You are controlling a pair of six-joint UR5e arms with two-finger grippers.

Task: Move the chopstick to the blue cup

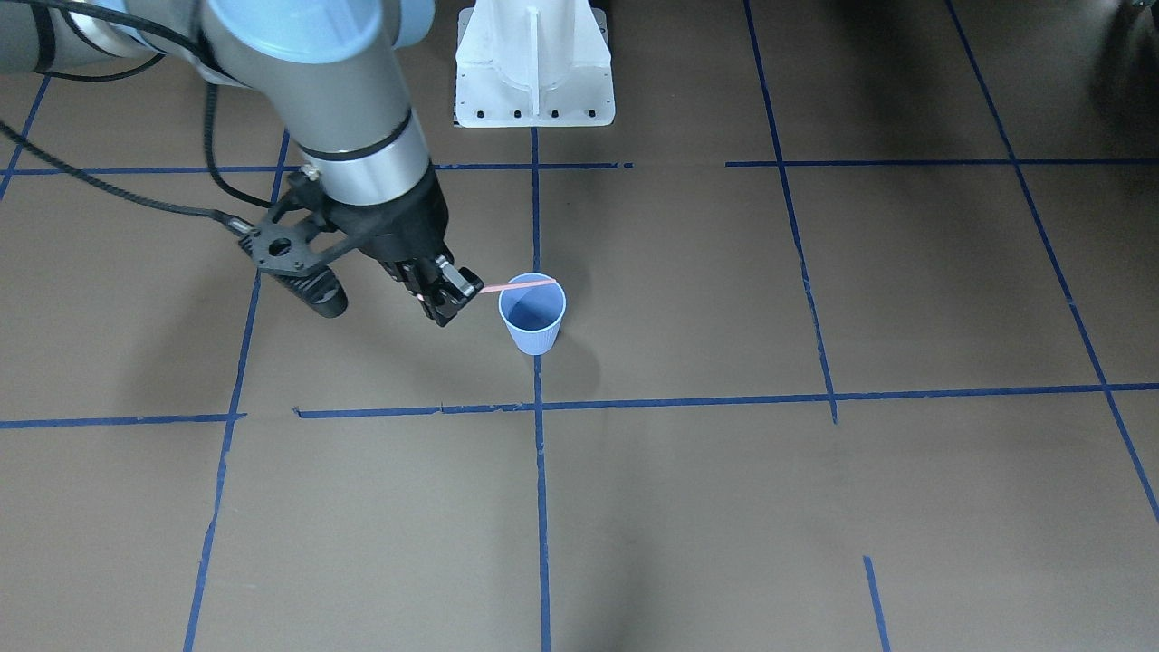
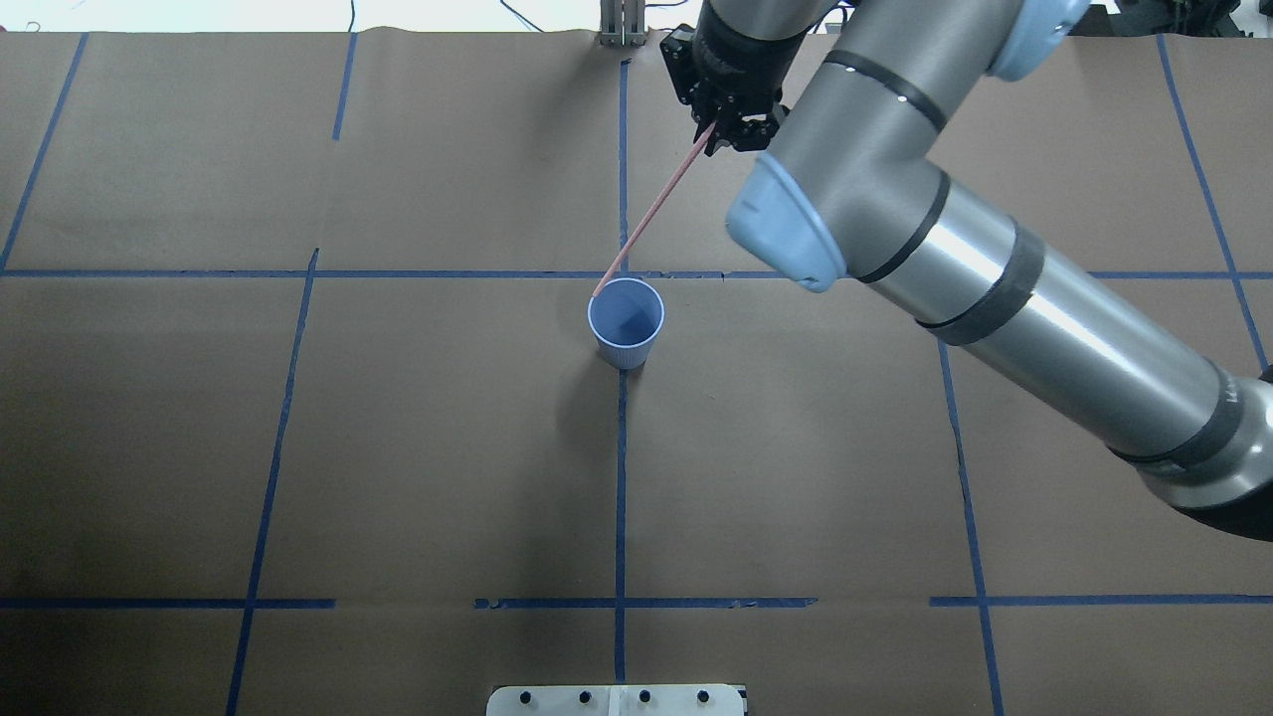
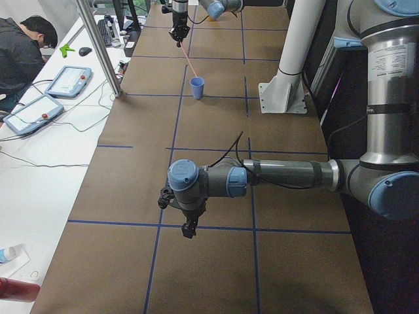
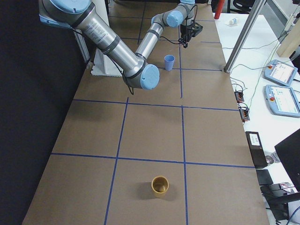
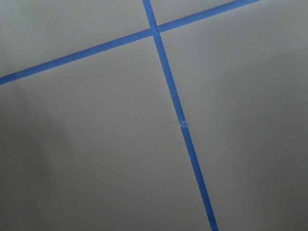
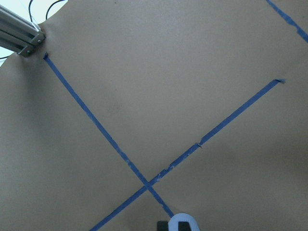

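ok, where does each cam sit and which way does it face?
Front-facing: across the table, steeply down toward the base; right arm, right gripper holding chopstick at blue cup.
Overhead: behind the robot, forward and down; right arm from view's right.
Left: table's end on robot's left, along it; left arm near.
Right: opposite end; right arm far, yellow cup in foreground.
Left wrist: down at tape; no body shows.
Right wrist: down at tape; body unclear.
Shared: front-facing and overhead both show chopstick and blue cup.
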